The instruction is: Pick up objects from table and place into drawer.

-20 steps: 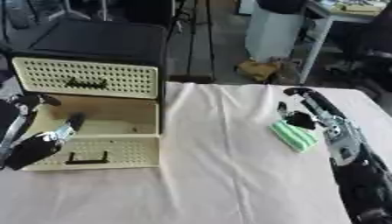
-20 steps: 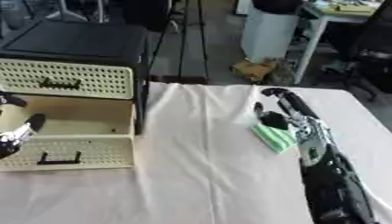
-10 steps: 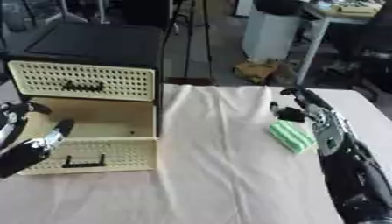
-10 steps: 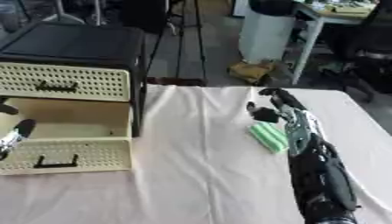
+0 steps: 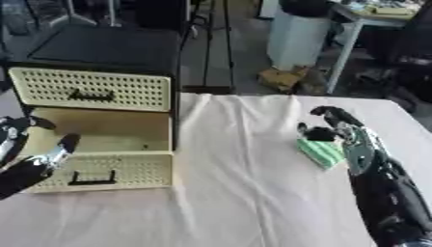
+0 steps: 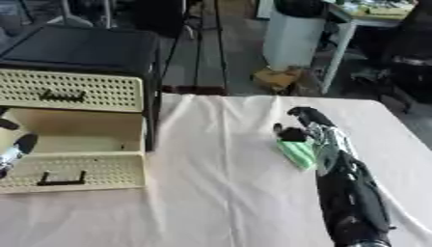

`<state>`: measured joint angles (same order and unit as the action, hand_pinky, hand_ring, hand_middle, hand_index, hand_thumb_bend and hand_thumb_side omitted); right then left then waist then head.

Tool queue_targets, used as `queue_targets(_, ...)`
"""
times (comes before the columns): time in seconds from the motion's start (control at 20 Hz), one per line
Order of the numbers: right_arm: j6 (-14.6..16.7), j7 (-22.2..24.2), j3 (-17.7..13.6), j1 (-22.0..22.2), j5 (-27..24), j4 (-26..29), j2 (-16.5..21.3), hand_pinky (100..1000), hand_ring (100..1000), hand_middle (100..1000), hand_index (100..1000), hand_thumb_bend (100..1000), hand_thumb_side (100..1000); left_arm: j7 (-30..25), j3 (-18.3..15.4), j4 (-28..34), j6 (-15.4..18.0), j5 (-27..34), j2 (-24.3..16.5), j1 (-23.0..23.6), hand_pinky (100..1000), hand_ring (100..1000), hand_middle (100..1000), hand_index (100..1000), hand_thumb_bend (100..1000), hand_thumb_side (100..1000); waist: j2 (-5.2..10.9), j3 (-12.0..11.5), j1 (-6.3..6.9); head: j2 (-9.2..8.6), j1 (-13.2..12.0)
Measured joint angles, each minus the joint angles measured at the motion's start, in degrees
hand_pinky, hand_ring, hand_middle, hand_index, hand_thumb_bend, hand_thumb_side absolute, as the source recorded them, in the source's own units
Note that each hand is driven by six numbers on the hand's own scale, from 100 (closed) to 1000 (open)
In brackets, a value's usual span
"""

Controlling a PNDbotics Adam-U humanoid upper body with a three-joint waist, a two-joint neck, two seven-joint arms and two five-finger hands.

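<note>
A cream cloth-covered table point(image 5: 245, 193) is seen — open drawer point(image 5: 97, 166) at left, bin point(image 5: 300, 34) behind; the right hand point(image 5: 333, 126) is open at a green object point(image 5: 320, 152), the left hand point(image 5: 25, 161) nearly closed.

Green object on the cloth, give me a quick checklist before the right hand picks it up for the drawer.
1. Lower drawer pulled open: ok.
2. Green object lying flat on the white cloth: ok.
3. Right hand at the object's far end, fingers open over it: ok.
4. Object actually gripped: not yet.
5. Left hand clear of the drawer opening: not ok, it shows at the drawer's left front.
6. Cloth between object and drawer bare: ok.
</note>
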<state>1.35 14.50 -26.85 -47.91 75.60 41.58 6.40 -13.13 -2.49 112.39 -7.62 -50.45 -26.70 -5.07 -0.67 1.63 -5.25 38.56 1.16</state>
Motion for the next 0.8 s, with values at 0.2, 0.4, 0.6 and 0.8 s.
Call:
queue_targets(0.2, -1.1, -1.6, 0.0, 0.3, 0.1, -2.2, 0.3, 883, 1000, 876, 900, 201, 515, -0.4, 0.0, 0.0, 0.1, -0.1, 0.0, 0.0, 100, 100, 100, 728, 479, 1000, 0.0, 0.0, -0.02, -0.14, 0.0)
queue_targets(0.4, -1.9, -3.3, 0.4, 0.6, -0.2, -4.4, 0.7, 882, 1000, 876, 900, 197, 514, -0.4, -0.1, 0.0, 0.1, -0.3, 0.0, 0.0, 100, 100, 100, 728, 479, 1000, -0.01, 0.0, -0.02, -0.25, 0.0)
queue_targets(0.6, -2.4, -4.9, 1.1, 0.6, -0.8, -6.2, 1.0, 881, 1000, 875, 900, 196, 513, -0.5, -0.1, 0.0, 0.1, -0.5, 0.0, 0.0, 100, 100, 100, 728, 478, 1000, -0.01, 0.0, -0.02, -0.43, 0.0)
queue_targets(0.8, -2.6, -6.0, 1.8, 0.6, -1.4, -7.6, 1.3, 879, 1000, 875, 900, 198, 515, -0.5, -0.1, 0.0, 0.2, -0.6, 0.0, 0.0, 100, 100, 100, 729, 477, 1000, -0.02, 0.0, -0.02, -0.44, -0.1)
